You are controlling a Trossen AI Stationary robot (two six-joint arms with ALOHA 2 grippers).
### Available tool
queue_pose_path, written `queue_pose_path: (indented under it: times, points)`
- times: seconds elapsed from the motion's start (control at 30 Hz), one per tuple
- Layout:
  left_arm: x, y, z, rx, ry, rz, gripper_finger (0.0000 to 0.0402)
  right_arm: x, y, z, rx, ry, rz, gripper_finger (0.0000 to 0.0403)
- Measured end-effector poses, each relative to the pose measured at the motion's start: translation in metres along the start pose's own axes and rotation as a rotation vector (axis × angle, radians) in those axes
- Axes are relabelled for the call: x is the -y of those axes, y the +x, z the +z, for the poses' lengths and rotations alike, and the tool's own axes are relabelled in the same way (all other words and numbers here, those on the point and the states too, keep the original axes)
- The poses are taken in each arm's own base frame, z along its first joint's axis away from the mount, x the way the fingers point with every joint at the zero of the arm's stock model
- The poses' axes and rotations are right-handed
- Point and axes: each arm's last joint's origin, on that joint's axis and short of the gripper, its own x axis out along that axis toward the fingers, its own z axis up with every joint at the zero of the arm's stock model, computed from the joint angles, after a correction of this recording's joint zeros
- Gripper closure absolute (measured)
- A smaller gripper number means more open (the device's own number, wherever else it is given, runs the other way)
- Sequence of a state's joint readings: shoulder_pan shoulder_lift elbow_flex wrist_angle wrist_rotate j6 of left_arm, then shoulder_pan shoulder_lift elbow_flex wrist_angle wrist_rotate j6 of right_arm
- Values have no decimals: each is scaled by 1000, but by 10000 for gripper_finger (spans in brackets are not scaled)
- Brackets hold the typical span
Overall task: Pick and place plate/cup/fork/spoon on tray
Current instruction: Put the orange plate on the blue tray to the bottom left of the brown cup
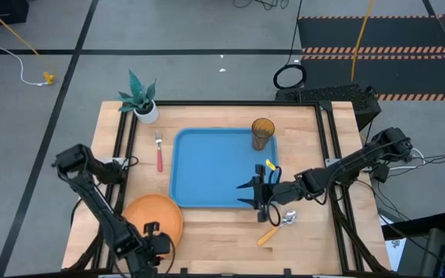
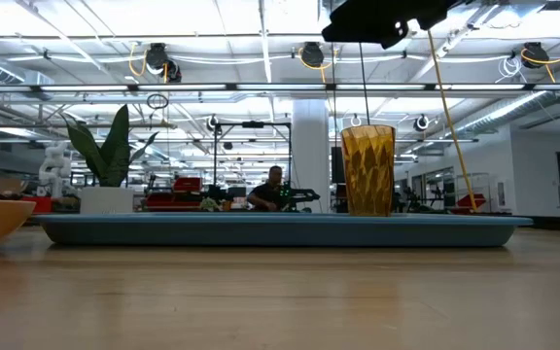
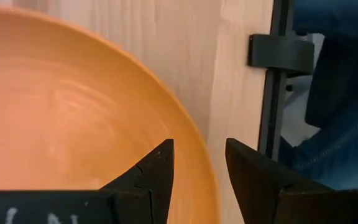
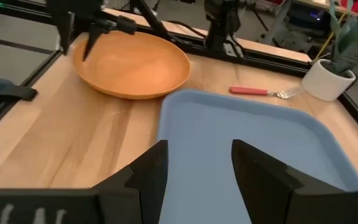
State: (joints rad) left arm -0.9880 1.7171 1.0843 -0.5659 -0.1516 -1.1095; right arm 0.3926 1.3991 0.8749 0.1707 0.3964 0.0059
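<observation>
The blue tray lies mid-table. The amber cup stands upright in its far right corner and also shows in the low view. The red-handled fork lies on the table left of the tray. The orange plate rests on the table at the near left. The spoon lies on the table by the tray's near right corner. My left gripper is open, one finger on each side of the plate's near rim; no touch shows. My right gripper is open and empty above the tray's near right corner.
A white pot with a green plant stands at the table's far left corner. Black rails run along the table's left and right sides. The tray's bare middle lies ahead of my right gripper.
</observation>
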Motion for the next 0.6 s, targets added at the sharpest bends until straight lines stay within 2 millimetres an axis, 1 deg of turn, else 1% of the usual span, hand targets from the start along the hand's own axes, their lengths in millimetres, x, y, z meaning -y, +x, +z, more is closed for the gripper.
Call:
queue_pose_path:
  times: [0.2,0.43,0.6]
  points:
    - [8,1,-2,8,-38,-65,254,7,2,0,-3,9,-18,234]
    - [8,2,-3,30,-69,-50,254,8,3,0,0,-12,-22,234]
    - [8,14,-7,7,-63,-23,254,8,3,0,0,-13,-22,234]
